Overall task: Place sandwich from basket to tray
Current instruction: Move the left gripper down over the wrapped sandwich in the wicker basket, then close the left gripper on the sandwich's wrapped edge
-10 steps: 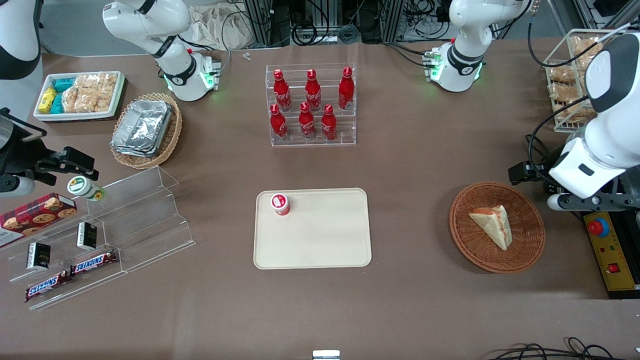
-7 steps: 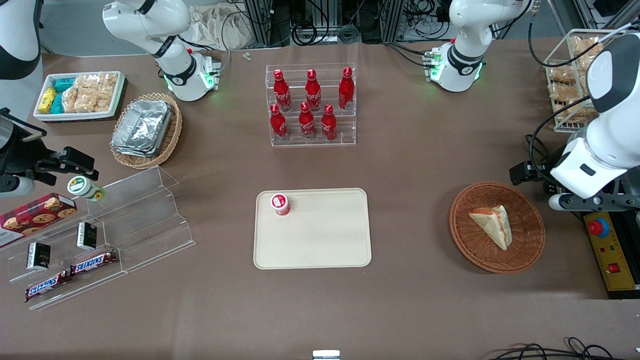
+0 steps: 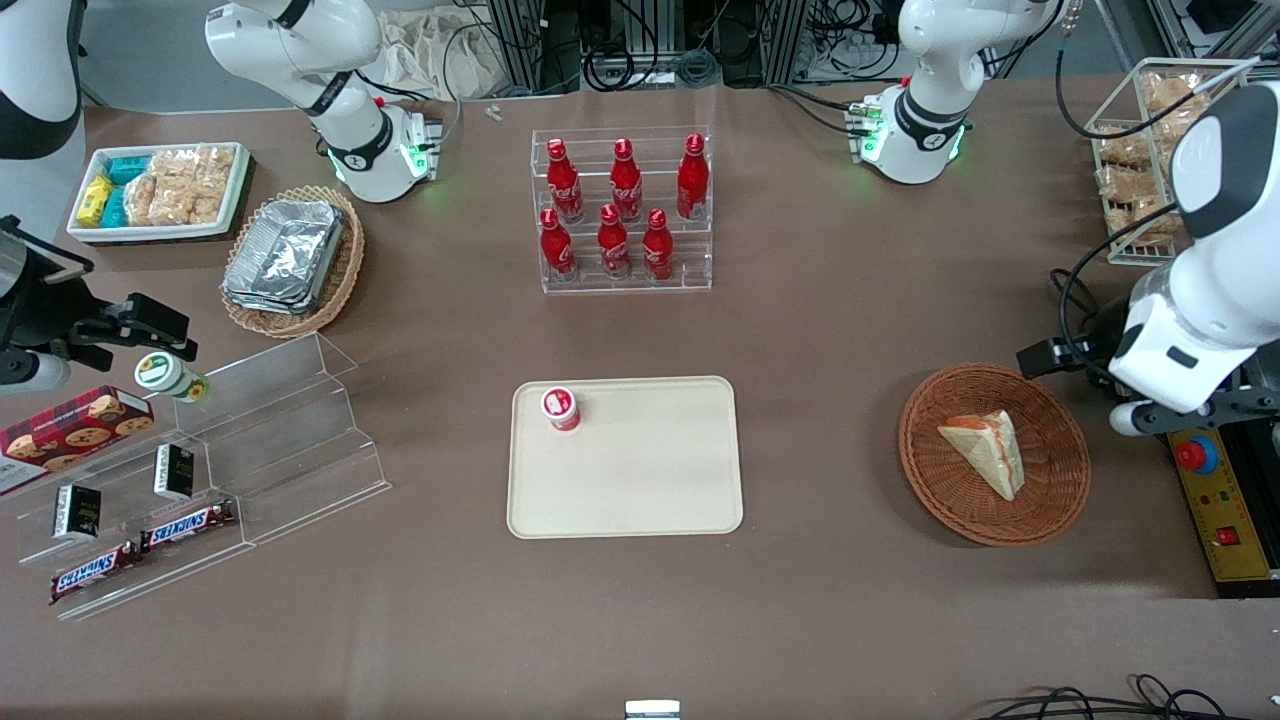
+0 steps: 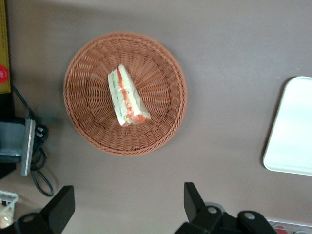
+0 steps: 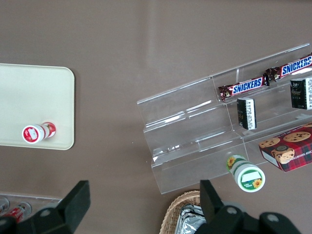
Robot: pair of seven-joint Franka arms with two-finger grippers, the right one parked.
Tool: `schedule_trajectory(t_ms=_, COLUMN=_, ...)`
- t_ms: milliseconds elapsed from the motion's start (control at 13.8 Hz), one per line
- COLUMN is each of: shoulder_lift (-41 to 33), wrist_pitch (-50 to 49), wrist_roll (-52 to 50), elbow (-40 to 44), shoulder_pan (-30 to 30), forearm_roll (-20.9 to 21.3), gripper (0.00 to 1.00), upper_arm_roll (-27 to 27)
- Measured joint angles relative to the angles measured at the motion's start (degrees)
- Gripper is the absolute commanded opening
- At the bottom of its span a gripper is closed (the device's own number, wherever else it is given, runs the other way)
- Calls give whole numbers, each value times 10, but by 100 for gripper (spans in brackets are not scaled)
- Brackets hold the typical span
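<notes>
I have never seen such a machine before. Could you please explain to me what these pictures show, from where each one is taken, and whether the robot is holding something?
These are two white robot arms at a brown table. One picture looks down at the table from the front; the two others come from small cameras on the arms' wrists.

Only one arm works. Its gripper, a two-finger claw, hangs open and empty above the table beside the basket. In its own wrist view you see the two dark fingers apart, with the basket below them.

In the round wicker basket lies the sandwich, a wrapped triangle. The job is to move it to the tray, the flat cream rectangle in the middle of the table. A small red-and-white cup already stands on the tray.

Around them are red bottles in a clear rack, snack bars and foil containers.
</notes>
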Motion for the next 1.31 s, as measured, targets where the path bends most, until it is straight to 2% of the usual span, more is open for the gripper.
schedule_trajectory(t_ms=218, shoulder_lift=35, wrist_pitch=70, wrist_roll=-54, elbow=-39, shoulder_pan=15, forearm_roll=0, gripper=100, upper_arm_roll=2)
schedule_trajectory(t_ms=509, shoulder_lift=42, wrist_pitch=212, wrist_roll=-89, elbow=-142, shoulder_pan=32, forearm_roll=3, gripper=100, upper_arm_roll=11)
schedule_trajectory(t_ms=800, shoulder_lift=43, wrist_pitch=337, wrist_roll=-146, elbow=-231, shoulder_pan=35, forearm_roll=47, gripper=100, upper_arm_roll=17)
schedule_trajectory(t_ms=1091, shoulder_lift=44, wrist_pitch=420, wrist_roll=-149, elbow=-295, shoulder_pan=45, forearm_roll=52, gripper=100, upper_arm_roll=32)
schedule_trajectory(t_ms=1309, shoulder_lift=49, wrist_pitch=443, wrist_roll=-149, elbow=-313, shoulder_pan=46, forearm_roll=52, gripper=100, upper_arm_roll=34)
